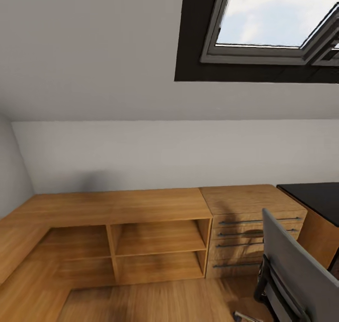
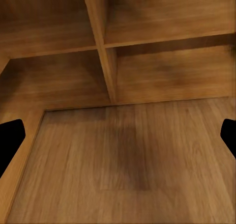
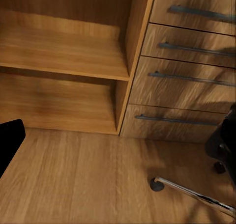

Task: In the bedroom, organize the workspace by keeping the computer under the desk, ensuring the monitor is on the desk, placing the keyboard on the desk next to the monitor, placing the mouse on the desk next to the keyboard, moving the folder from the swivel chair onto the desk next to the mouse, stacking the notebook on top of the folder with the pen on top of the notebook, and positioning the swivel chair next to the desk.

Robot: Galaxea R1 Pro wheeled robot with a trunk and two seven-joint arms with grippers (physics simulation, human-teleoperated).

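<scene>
- Sloped-ceiling bedroom: wooden shelving (image 1: 141, 237) centre frame, swivel chair (image 1: 294, 275) lower right, desk (image 1: 315, 197) right edge.
- Both grippers: spread apart, holding nothing.
- Risk: base clipping the chair's castors (image 3: 157, 184) while turning.

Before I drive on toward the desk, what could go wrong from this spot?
The grey padded swivel chair stands close at the right, between you and the black-topped desk; its metal castor leg lies low on the floor near the right arm, so turning right could clip or shove it. The wooden drawer unit and open wooden shelf are close ahead; driving straight risks bumping them.
</scene>
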